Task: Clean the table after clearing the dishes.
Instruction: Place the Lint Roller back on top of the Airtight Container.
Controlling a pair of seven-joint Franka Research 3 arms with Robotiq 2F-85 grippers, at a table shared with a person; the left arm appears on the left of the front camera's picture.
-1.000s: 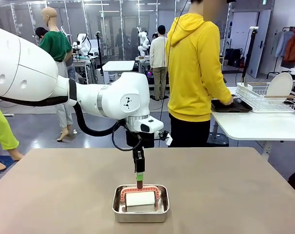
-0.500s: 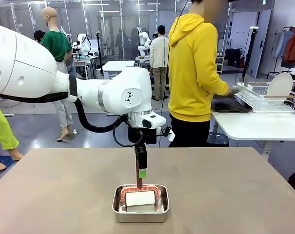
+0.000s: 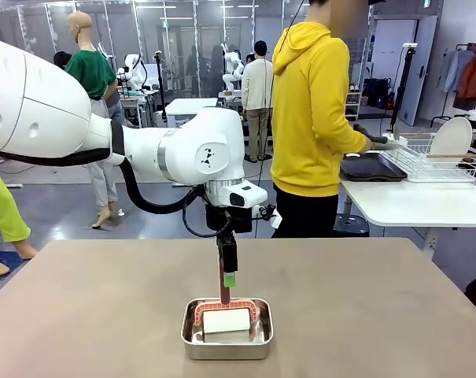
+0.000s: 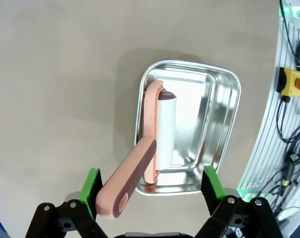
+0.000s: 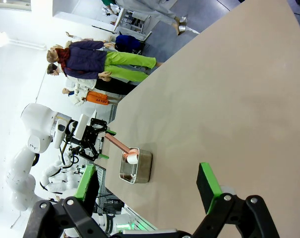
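The brown table (image 3: 379, 315) carries a small steel pan (image 3: 226, 348) near its front edge. A red-framed white roller (image 3: 226, 320) lies in the pan with its handle (image 4: 125, 183) slanting upward. My left gripper (image 3: 227, 277) hangs right over the pan, open; in the left wrist view (image 4: 152, 188) the handle's end rises between its fingers, close against one green pad (image 4: 92, 191). Off to the side, my right gripper (image 5: 147, 181) is open and holds nothing above the table (image 5: 229, 89). On a white side table, a white plate (image 3: 452, 135) stands in a wire rack and a dark tray (image 3: 370, 168) lies beside it.
A person in a yellow hoodie (image 3: 312, 110) stands behind the table, turned to the side table (image 3: 411, 201), with gloved hands (image 3: 383, 144) at the wire rack (image 3: 430, 161). Bare tabletop lies on both sides of the pan.
My left wrist has turned slightly above the roller handle. The person's hand has gone from the dark tray up to the rack.
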